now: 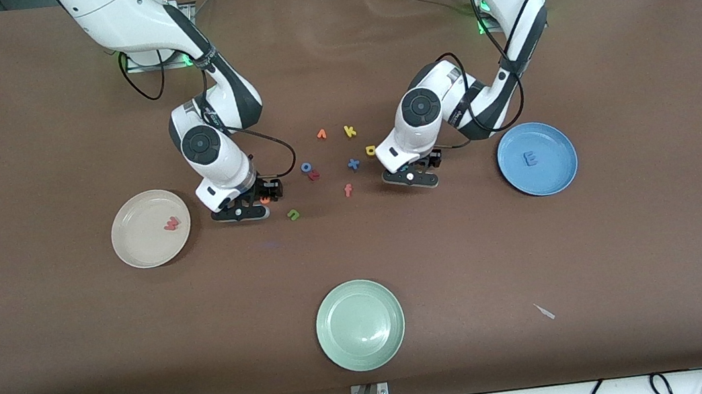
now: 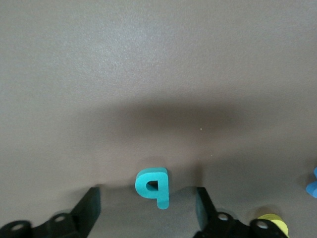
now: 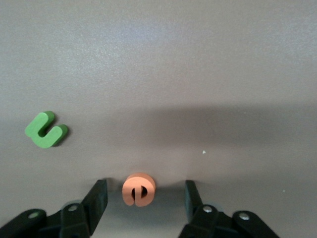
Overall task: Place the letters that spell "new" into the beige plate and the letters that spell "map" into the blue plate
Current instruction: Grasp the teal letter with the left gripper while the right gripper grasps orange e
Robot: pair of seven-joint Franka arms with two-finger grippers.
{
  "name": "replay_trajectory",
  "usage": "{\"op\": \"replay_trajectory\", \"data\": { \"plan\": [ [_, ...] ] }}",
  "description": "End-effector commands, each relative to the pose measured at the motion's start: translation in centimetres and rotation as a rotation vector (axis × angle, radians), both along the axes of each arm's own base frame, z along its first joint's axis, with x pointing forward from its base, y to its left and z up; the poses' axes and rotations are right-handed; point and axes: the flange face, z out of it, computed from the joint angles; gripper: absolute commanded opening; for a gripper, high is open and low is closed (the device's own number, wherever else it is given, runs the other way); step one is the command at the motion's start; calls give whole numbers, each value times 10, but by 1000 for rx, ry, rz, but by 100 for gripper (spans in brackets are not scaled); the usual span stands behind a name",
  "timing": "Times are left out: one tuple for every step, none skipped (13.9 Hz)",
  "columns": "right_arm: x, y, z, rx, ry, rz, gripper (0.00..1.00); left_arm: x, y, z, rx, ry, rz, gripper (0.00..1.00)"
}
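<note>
1. I am seeing the left gripper (image 2: pixel 148 210) sitting low on the desk, jaws spread around the teal letter (image 2: pixel 153 186), not touching.
2. The right gripper (image 3: pixel 143 201) is straddling the orange "e" (image 3: pixel 138 189), jaws spread; the green "n" (image 3: pixel 45 130) is lying beside it.
3. The pinkish-red "w" (image 1: pixel 172 224) is resting in the beige plate (image 1: pixel 134 249), the blue "E" (image 1: pixel 529 159) in the blue plate (image 1: pixel 556 180).

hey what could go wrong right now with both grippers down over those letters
1. The left gripper brackets the teal letter with gaps on both sides; uneven closing could tip or squirt the letter out.
2. The right gripper straddles the orange "e", also untouched; the same slip applies.
3. The green "n" lies close by and might get nudged.
</note>
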Motion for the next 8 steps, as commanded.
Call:
{"op": "replay_trajectory", "data": {
  "plan": [
    [1, 5, 0, 4, 2, 10, 66, 3, -5, -2, 9, -22, -3, 37],
    [0, 5, -1, 2, 4, 10, 65, 4, -6, 0, 8, -24, -1, 35],
    [0, 6, -1, 3, 5, 11, 64, 5, -5, 0, 8, -27, -2, 29],
    [0, 6, 0, 4, 4, 11, 62, 7, -6, 1, 3, -32, -1, 22],
    [0, 6, 0, 4, 4, 11, 60, 9, -5, 3, -2, -38, 2, 12],
    [0, 6, 0, 4, 4, 11, 58, 10, -4, 4, -4, -40, 4, 5],
    [0, 7, 0, 4, 4, 11, 55, 12, -2, 6, -1, -39, 6, 4],
    [0, 7, 0, 4, 4, 11, 53, 13, 0, 9, 2, -41, 5, 4]
  ]
}}
